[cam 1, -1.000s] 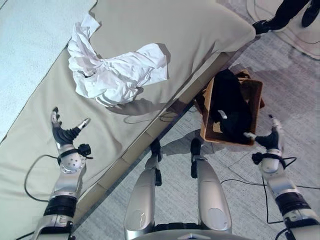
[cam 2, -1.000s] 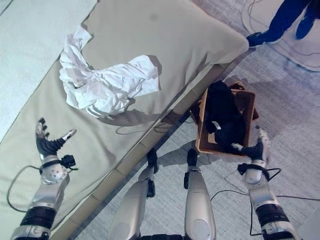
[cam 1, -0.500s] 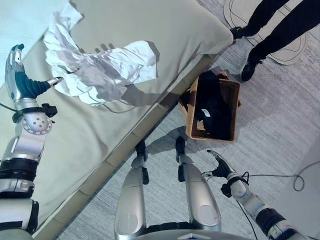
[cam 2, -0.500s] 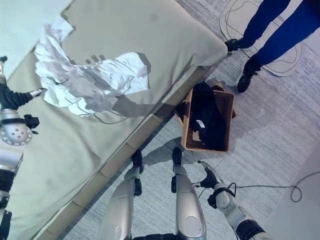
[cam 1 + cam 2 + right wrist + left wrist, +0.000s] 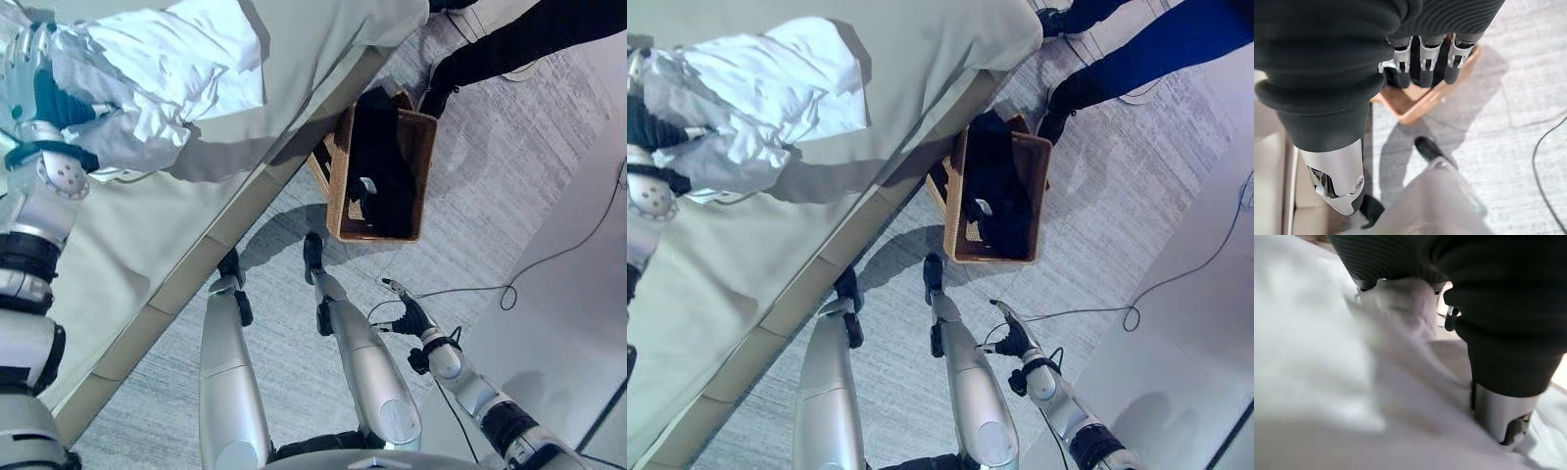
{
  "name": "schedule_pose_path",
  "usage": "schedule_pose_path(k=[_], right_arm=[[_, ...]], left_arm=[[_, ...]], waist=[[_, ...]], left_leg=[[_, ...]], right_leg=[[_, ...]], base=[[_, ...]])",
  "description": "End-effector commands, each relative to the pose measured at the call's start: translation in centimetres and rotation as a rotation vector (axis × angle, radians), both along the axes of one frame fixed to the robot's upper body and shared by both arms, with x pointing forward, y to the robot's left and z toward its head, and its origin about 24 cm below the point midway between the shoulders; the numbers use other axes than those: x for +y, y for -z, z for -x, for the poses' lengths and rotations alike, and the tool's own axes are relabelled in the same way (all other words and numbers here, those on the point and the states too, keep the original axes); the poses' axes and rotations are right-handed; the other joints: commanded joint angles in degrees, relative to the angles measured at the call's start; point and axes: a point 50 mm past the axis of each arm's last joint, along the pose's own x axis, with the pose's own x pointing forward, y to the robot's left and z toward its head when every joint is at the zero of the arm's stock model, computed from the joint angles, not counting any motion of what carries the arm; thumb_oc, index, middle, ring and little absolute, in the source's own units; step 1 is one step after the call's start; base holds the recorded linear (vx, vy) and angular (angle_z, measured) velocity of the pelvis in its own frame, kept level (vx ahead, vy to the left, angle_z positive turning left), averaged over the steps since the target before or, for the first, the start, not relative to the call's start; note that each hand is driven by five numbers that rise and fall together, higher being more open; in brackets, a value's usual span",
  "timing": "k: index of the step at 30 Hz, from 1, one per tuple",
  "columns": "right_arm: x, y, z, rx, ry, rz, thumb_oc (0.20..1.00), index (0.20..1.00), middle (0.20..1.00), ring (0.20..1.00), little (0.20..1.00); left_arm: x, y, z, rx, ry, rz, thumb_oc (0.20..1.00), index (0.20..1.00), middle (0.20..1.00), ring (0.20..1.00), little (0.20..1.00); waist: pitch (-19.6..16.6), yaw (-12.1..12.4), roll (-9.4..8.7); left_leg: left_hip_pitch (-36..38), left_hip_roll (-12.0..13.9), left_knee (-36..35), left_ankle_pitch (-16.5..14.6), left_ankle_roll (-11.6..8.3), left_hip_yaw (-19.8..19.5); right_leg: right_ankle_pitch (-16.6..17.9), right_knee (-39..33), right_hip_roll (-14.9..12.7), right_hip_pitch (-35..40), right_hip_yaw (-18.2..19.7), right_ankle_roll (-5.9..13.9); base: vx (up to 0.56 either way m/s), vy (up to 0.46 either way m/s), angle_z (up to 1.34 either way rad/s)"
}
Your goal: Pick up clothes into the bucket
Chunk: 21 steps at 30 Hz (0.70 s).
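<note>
Since half a second ago your left hand has gone from beside the white clothes to right into them, and the camera has swung too, so the whole scene sits differently in both eye views. That white bundle is still on the bed, bunched up near the edge, with your hand pushed into its near end. From the left wrist view the fabric is pressed up against the hand, with the thumb down against it, but it's too smeared for me to say whether the fingers are curled round it, so I can't tell on that one.

Down on the floor, right beside the bed, you've got the brown wicker bucket with a black garment already inside. Your right hand hangs low over the floor, well apart from the bucket, fingers loose and spread, holding nothing. A person's dark-trousered leg and shoe show just past the bucket's far side.
</note>
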Motion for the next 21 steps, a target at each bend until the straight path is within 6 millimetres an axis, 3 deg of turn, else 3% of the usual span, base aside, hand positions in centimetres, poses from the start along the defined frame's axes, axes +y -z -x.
schedule_pose_path(k=[1, 2, 3, 12, 16, 17, 18, 19, 21], right_arm=[[0.8, -0.7, 0.0, -0.043, -0.020, -0.052, 1.000, 1.000, 1.000, 1.000, 1.000], [0.9, -0.7, -0.1, -0.041, -0.022, -0.052, 1.000, 1.000, 1.000, 1.000, 1.000], [1.0, -0.5, -0.1, -0.029, -0.032, -0.051, 1.000, 1.000, 1.000, 1.000, 1.000], [0.9, -0.6, -0.4, 0.002, -0.090, -0.020, 1.000, 1.000, 1.000, 1.000, 1.000], [0.2, -0.9, -0.6, -0.003, -0.090, -0.004, 1.000, 1.000, 1.000, 1.000, 1.000], [-0.2, -1.1, -0.8, -0.013, -0.083, 0.001, 1.000, 1.000, 1.000, 1.000, 1.000], [-0.2, -1.1, -0.8, -0.011, -0.084, 0.003, 1.000, 1.000, 1.000, 1.000, 1.000], [-0.7, -1.2, -0.9, -0.015, -0.070, 0.015, 1.000, 1.000, 1.000, 1.000, 1.000], [-1.2, -1.2, -0.8, -0.015, -0.048, 0.017, 1.000, 1.000, 1.000, 1.000, 1.000]], left_arm=[[1.8, -1.6, 1.2, 0.050, -0.094, -0.151, 0.912, 0.912, 0.912, 0.912, 0.912], [1.5, -1.6, 0.8, 0.096, -0.104, -0.198, 0.617, 0.617, 0.617, 0.617, 0.617], [1.5, -1.1, 0.3, 0.180, -0.114, -0.234, 0.200, 0.200, 0.200, 0.200, 0.200], [1.2, 0.7, -0.7, 0.486, -0.181, -0.481, 0.200, 0.200, 0.200, 0.200, 0.200], [0.6, 0.4, -0.4, 0.459, -0.142, -0.508, 0.200, 0.200, 0.200, 0.200, 0.200], [0.3, 0.0, 0.2, 0.412, -0.103, -0.502, 0.200, 0.200, 0.200, 0.200, 0.200], [0.4, 0.1, 0.2, 0.414, -0.104, -0.501, 0.200, 0.200, 0.200, 0.200, 0.200], [0.3, -0.1, 1.0, 0.356, -0.069, -0.473, 0.200, 0.200, 0.200, 0.200, 0.200], [-0.4, -0.9, 1.9, 0.268, -0.002, -0.435, 0.200, 0.200, 0.200, 0.200, 0.200]], waist=[[-0.36, -0.30, -3.79], [-0.36, -0.24, -3.80], [-0.36, -0.57, -3.71], [-0.36, 0.35, -2.87], [-0.36, 1.38, -1.78], [-0.36, 1.87, -1.75], [-0.36, 2.21, -1.10], [-0.36, 3.03, -1.00], [-0.36, 4.39, 0.02]], left_leg=[[3.16, -3.68, 9.78, -12.39, 3.39, 1.08], [2.99, -3.62, 9.85, -12.50, 3.47, 1.18], [2.80, -3.54, 9.93, -12.54, 3.58, 1.27], [5.91, -3.85, 7.22, -11.65, 3.80, 1.71], [8.83, -4.57, 4.39, -10.51, 3.57, 1.40], [9.73, -5.79, 2.58, -7.38, 3.52, 1.88], [11.03, -5.43, 2.46, -9.40, 3.40, 1.18], [12.71, -6.70, 0.02, -6.25, 3.32, 1.25], [15.56, -7.35, -2.06, -5.40, 3.07, 0.74]], right_leg=[[5.33, -7.80, -2.28, 1.64, 4.68, 5.55], [5.45, -7.90, -2.10, 1.43, 4.72, 5.57], [5.67, -7.92, -1.88, 1.12, 4.94, 5.69], [5.77, -7.71, -1.72, 2.62, 5.13, 5.77], [5.51, -7.58, -2.46, 4.65, 4.60, 5.62], [6.48, -7.22, -3.71, 4.99, 4.12, 5.11], [5.28, -7.35, -3.10, 6.19, 4.11, 5.43], [6.10, -6.91, -4.56, 7.16, 3.34, 4.89], [5.60, -6.67, -5.15, 9.41, 2.69, 4.70]], base=[[0.00, 0.000, 0.00], [0.00, 0.000, 0.00], [0.00, 0.000, 0.00], [-0.01, -0.006, -0.04], [-0.04, -0.055, -0.01], [-0.02, -0.041, 0.08], [-0.13, -0.112, 0.12], [-0.03, -0.062, 0.11], [-0.06, -0.079, 0.14]])
